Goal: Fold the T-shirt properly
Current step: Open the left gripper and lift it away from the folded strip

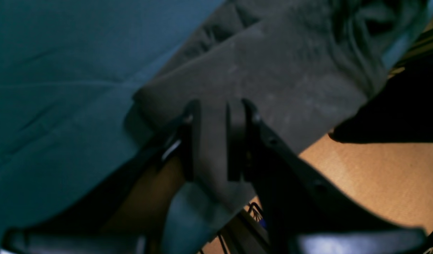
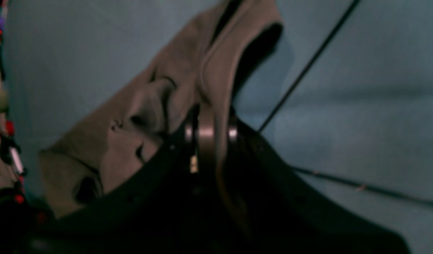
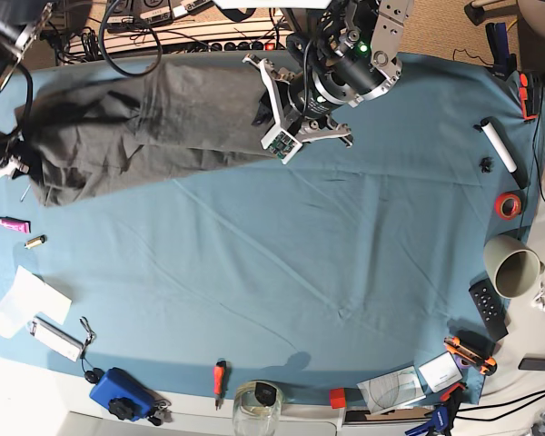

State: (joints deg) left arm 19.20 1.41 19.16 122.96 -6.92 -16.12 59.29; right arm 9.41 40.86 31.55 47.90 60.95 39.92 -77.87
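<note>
The T-shirt (image 3: pixel 136 127) lies stretched along the far edge of the table cloth (image 3: pixel 282 272), well toward the corner on the base view's left, its length running between the two arms; it is not yet folded flat, for its near edge is rumpled and the cloth bunches at both ends.

The left gripper (image 1: pixel 218 141) is part open above the shirt, holding nothing; its wrist view shows a strip of grey fabric running down between the two dark fingers (image 1: pixel 195 141), pinched so the garment can be pulled taut or carried over without slipping. The right gripper (image 2: pixel 207 135) is clamped narrowly on cloth; a thick fold of the shirt passes between its pads, and the fabric rises away from it in loose ridges, which suggests the grip has only gathered a bunch, not a clean single layer, though that view is blurred and which part of the garment it holds cannot be made out.

Holding one end with the right gripper looks meant to spread the shirt and control it for a lift or drag toward the open middle of the table; the clutter along the near and side edges, such as the orange tape roll (image 3: pixel 507 204) and the grey cup (image 3: pixel 513 268), lies well apart from it.
</note>
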